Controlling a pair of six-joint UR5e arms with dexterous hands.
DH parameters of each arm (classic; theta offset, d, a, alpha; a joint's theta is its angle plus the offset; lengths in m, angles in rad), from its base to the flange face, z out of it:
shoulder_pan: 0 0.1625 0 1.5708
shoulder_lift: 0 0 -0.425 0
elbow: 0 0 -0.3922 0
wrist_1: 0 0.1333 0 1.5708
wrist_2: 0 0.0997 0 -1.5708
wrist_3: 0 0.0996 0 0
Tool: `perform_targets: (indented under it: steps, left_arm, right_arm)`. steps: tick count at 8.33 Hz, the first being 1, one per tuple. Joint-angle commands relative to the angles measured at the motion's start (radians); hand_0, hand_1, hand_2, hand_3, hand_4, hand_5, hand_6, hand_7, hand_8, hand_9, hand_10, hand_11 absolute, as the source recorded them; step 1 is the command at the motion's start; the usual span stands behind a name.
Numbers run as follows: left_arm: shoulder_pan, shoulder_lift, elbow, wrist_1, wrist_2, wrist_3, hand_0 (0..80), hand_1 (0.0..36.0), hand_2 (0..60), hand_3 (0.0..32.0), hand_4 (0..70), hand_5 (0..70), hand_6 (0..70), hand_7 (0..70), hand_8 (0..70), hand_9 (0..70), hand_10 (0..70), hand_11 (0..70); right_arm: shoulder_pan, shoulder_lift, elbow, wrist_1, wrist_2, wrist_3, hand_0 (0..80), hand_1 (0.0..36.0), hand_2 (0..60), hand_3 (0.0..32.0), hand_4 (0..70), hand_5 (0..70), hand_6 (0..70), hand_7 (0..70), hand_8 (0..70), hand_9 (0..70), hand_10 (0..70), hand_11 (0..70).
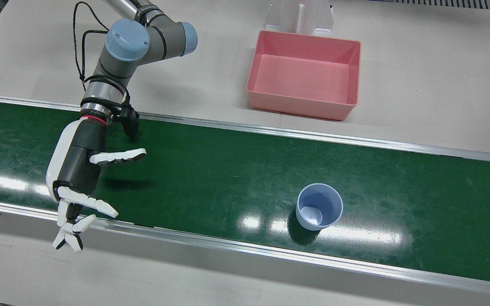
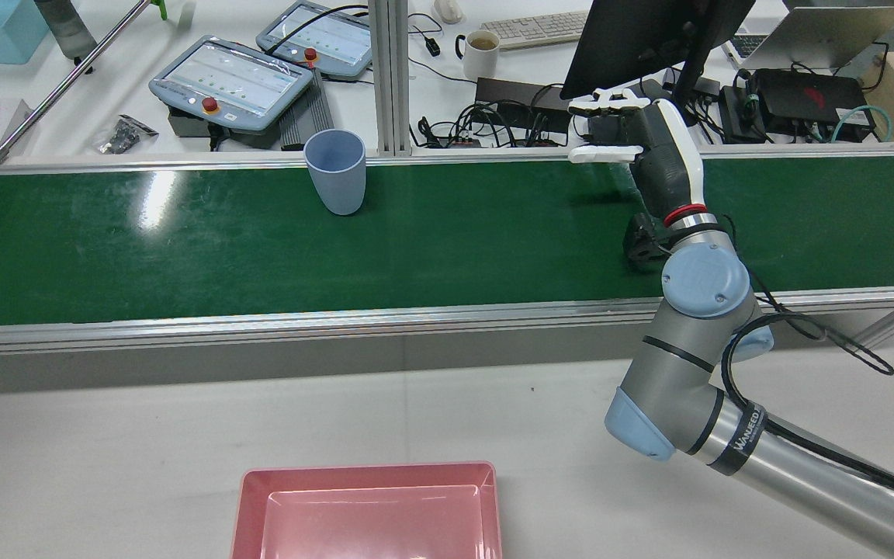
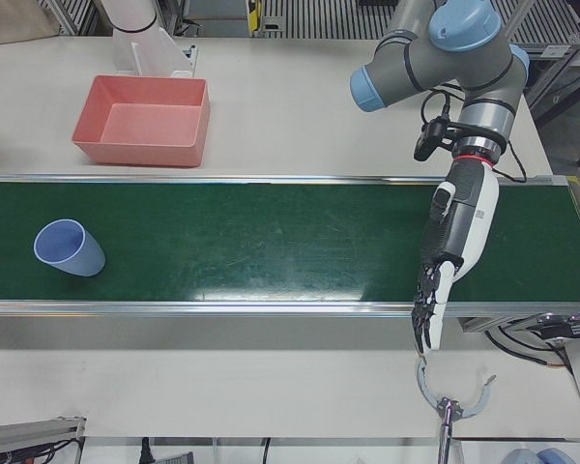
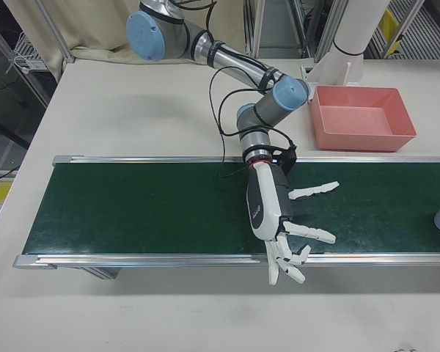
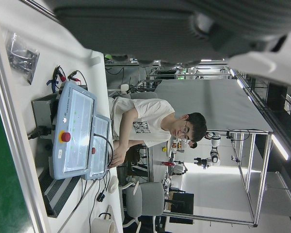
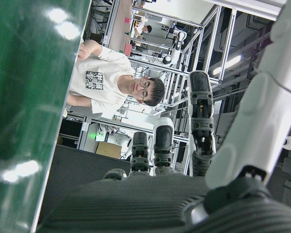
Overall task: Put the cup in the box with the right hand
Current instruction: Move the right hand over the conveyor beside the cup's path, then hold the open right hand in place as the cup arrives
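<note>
Right hand: we see the white-and-black many-fingered right hand point(image 1: 81, 170) stretched over the green conveyor belt point(image 1: 211, 170), reaching past the belt's operator-side rail; in the rear view point(image 2: 649, 147) it is at the belt's far edge.
Finger state: we find the fingers point(image 4: 312, 233) spread well apart and closed on nothing; the thumb point(image 1: 119, 156) juts sideways over the belt.
Right arm: we follow the grey right arm with pale blue joint caps point(image 1: 143, 40) down from the table side to the wrist above the belt.
Cup: we locate the pale blue plastic cup point(image 1: 319, 206) upright on the belt, mouth up, close to the operator-side rail and well apart from the hand; it also shows in the rear view point(image 2: 335, 180) and the left-front view point(image 3: 68, 247).
Box: we see the pink rectangular plastic box point(image 1: 304, 74) on the pale grey table point(image 1: 440, 85), on the robot's side of the belt, open side up, apart from the cup.
Left hand: we cannot tell the state of its fingers; the left hand view shows only a blurred dark edge of the hand.
Background: in the rear view two grey control pendants point(image 2: 233, 81) lie beyond the belt.
</note>
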Motion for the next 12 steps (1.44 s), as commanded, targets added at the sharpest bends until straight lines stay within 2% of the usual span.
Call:
perform_targets:
  steps: [1,3,4,5,6,7,8,10,12]
  left_arm:
    - [0.0,0.0,-0.001,0.0,0.0,0.0,0.0,0.0,0.0,0.0,0.0,0.0,0.0,0.0,0.0,0.0,0.0,0.0]
    - [0.0,0.0,0.0,-0.001,0.0,0.0,0.0,0.0,0.0,0.0,0.0,0.0,0.0,0.0,0.0,0.0,0.0,0.0]
    - [0.0,0.0,0.0,-0.001,0.0,0.0,0.0,0.0,0.0,0.0,0.0,0.0,0.0,0.0,0.0,0.0,0.0,0.0]
    - [0.0,0.0,0.0,-0.001,0.0,0.0,0.0,0.0,0.0,0.0,0.0,0.0,0.0,0.0,0.0,0.0,0.0,0.0]
    - [0.0,0.0,0.0,-0.001,0.0,0.0,0.0,0.0,0.0,0.0,0.0,0.0,0.0,0.0,0.0,0.0,0.0,0.0]
    - [0.0,0.0,0.0,-0.003,0.0,0.0,0.0,0.0,0.0,0.0,0.0,0.0,0.0,0.0,0.0,0.0,0.0,0.0]
    - [0.0,0.001,0.0,-0.003,0.0,0.0,0.0,0.0,0.0,0.0,0.0,0.0,0.0,0.0,0.0,0.0,0.0,0.0]
    - [0.0,0.0,0.0,-0.001,0.0,0.0,0.0,0.0,0.0,0.0,0.0,0.0,0.0,0.0,0.0,0.0,0.0,0.0]
    - [0.0,0.001,0.0,-0.001,0.0,0.0,0.0,0.0,0.0,0.0,0.0,0.0,0.0,0.0,0.0,0.0,0.0,0.0]
  right_arm:
    - [-0.022,0.06,-0.041,-0.004,0.02,0.0,52.6,8.3,0.0,0.0,70.0,1.5,14.5,70.0,8.7,25.3,0.0,0.0]
    - [-0.033,0.063,-0.05,-0.015,0.032,0.0,52.6,9.2,0.0,0.0,70.0,1.5,15.1,70.0,8.8,26.0,0.0,0.0]
    - [-0.048,0.063,-0.054,-0.014,0.04,0.0,52.2,11.0,0.7,0.0,70.0,1.6,15.5,70.0,8.9,26.6,0.0,0.0]
    - [-0.058,0.063,-0.056,-0.014,0.041,0.0,52.0,10.8,1.0,0.0,70.0,1.5,15.5,70.0,9.0,26.8,0.0,0.0]
    - [-0.061,0.063,-0.056,-0.014,0.041,0.0,51.8,8.2,0.0,0.0,70.0,1.3,15.1,70.0,9.0,26.4,0.0,0.0]
    - [-0.062,0.063,-0.054,-0.015,0.041,0.0,51.8,2.4,0.0,0.0,70.0,0.6,14.8,70.0,8.8,26.1,0.0,0.0]
    - [-0.062,0.062,-0.05,-0.015,0.04,0.0,50.7,0.1,0.0,0.0,70.0,0.1,14.2,70.0,8.3,25.3,0.0,0.0]
    - [-0.064,0.062,-0.05,-0.017,0.04,-0.002,51.4,1.6,0.0,0.0,70.0,0.6,13.5,70.0,8.1,24.3,0.0,0.0]
    - [-0.064,0.062,-0.051,-0.017,0.04,-0.002,51.5,1.6,0.0,0.0,70.0,0.5,13.6,70.0,8.3,24.8,0.0,0.0]
